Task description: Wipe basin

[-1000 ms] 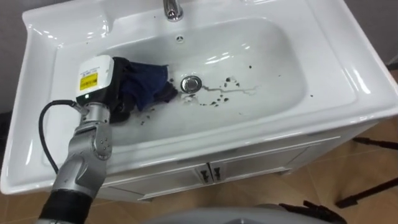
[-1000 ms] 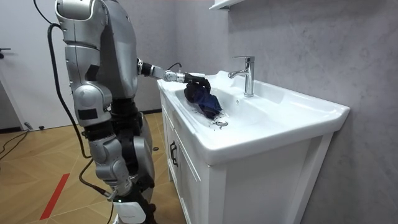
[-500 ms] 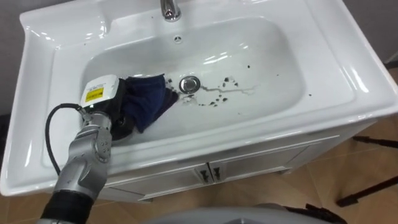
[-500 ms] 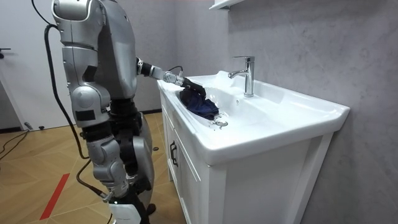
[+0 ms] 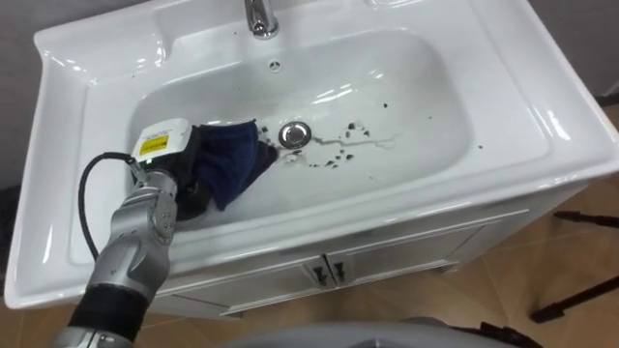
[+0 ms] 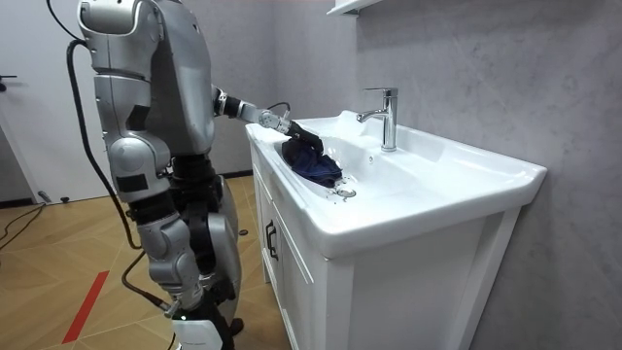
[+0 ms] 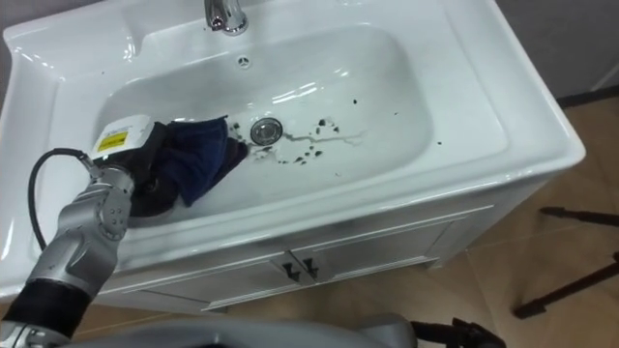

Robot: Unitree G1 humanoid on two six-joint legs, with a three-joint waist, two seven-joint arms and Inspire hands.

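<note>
The robot stood before the white cabinet (image 6: 292, 253), its left hand (image 5: 182, 182) down in the glossy white ceramic basin (image 5: 416, 101). The hand's dark fingers were clamped on a crumpled navy cloth (image 5: 230, 159), which lay soft and rumpled on the smooth bottom just left of the round chrome drain (image 5: 295, 133). Dark specks (image 5: 334, 155) and a thin squiggly streak dotted the basin right of the drain, a shiny chrome tap (image 5: 259, 14) rose at the far rim, and the print on the hand's yellow sticker was too small to read.
</note>
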